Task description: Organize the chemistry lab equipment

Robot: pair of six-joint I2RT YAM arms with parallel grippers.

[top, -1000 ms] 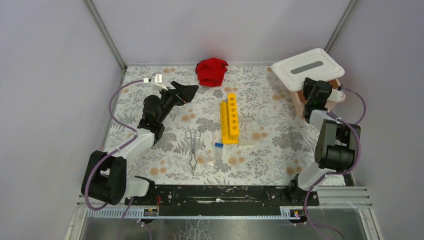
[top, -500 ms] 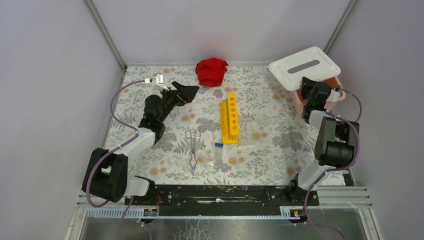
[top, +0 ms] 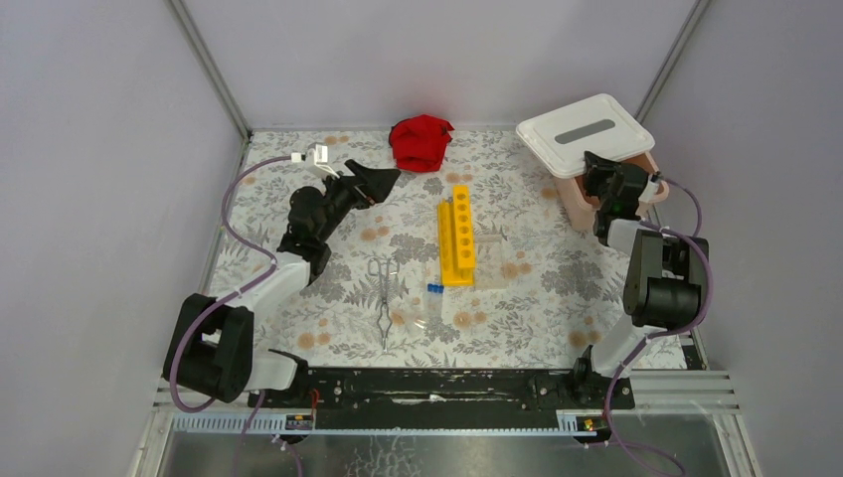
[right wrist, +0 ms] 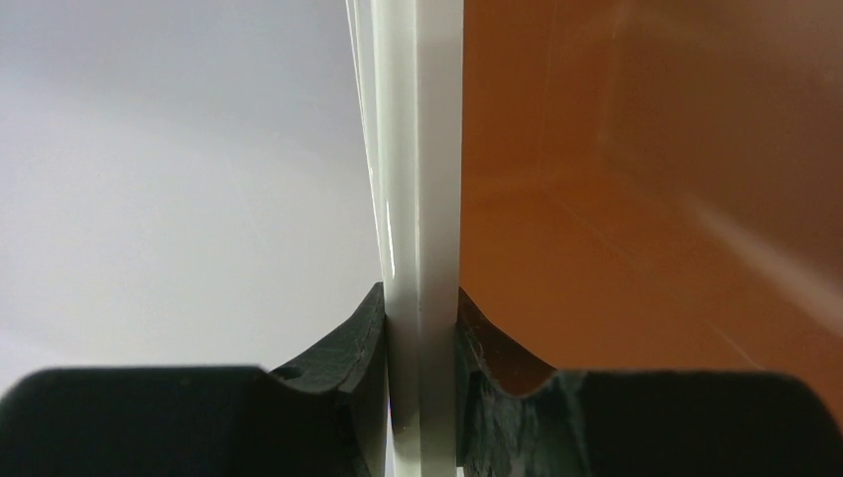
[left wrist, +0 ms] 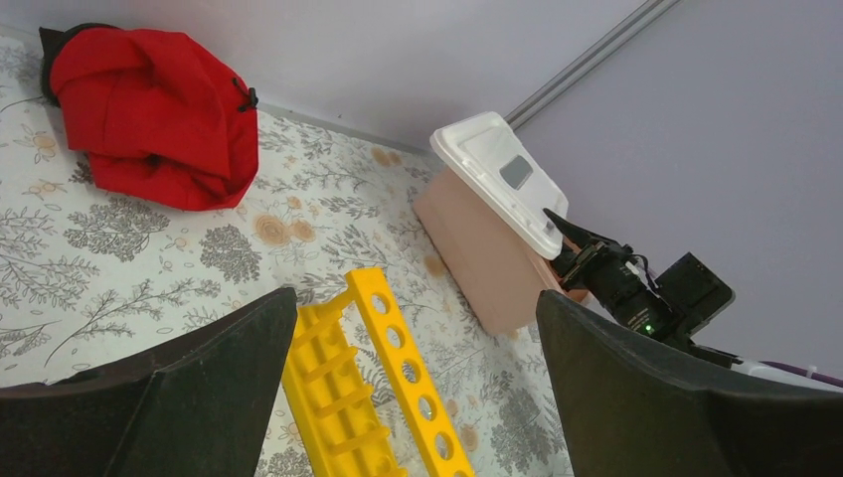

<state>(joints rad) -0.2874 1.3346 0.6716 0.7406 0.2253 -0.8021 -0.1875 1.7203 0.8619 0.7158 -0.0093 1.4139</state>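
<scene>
The yellow test-tube rack [top: 457, 241] lies at the table's middle; it also shows in the left wrist view [left wrist: 370, 397]. A blue-capped tube [top: 435, 298] lies by its near end and metal tongs [top: 383, 288] lie to its left. My right gripper [top: 602, 184] is shut on the edge of the white lid [top: 585, 135], seen clamped edge-on in the right wrist view [right wrist: 418, 229], and holds it over the pinkish bin [top: 575, 195]. My left gripper [top: 383, 179] is open and empty, raised at the back left near the red cloth.
A crumpled red cloth [top: 420, 141] lies at the back middle of the flowered table. Grey walls close in the left, back and right sides. The bin stands in the back right corner.
The white lid has shifted left in my right gripper's hold, baring the bin's right side. My left gripper has hardly moved.
</scene>
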